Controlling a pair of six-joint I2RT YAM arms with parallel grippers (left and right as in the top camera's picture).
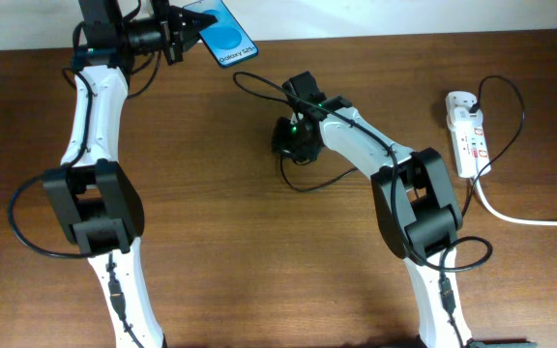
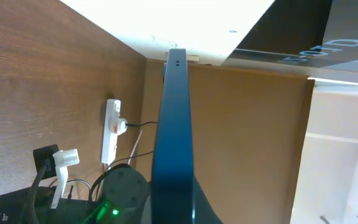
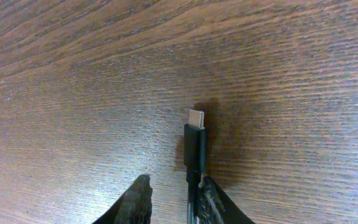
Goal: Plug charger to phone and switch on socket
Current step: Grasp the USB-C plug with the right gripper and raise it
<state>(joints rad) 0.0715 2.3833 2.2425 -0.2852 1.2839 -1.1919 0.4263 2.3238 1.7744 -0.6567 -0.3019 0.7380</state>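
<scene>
Black, light and limp, the charger [image 3: 194, 158] lay in the middle of the tabletop [image 1: 259, 261]; its stiff plug [image 3: 196, 118] looked the only firm place to hold. The right fingers [image 3: 135, 202] straddled it just behind, spread, not yet pinching. The left fingers [image 1: 184, 39] clamped the slick phone [image 1: 226, 35] above the far edge.

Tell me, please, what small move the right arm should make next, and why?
Probably close the right gripper on the charger: its jaws straddle it just behind the plug tip, a gap showing on one side, while the left gripper holds the phone.
</scene>
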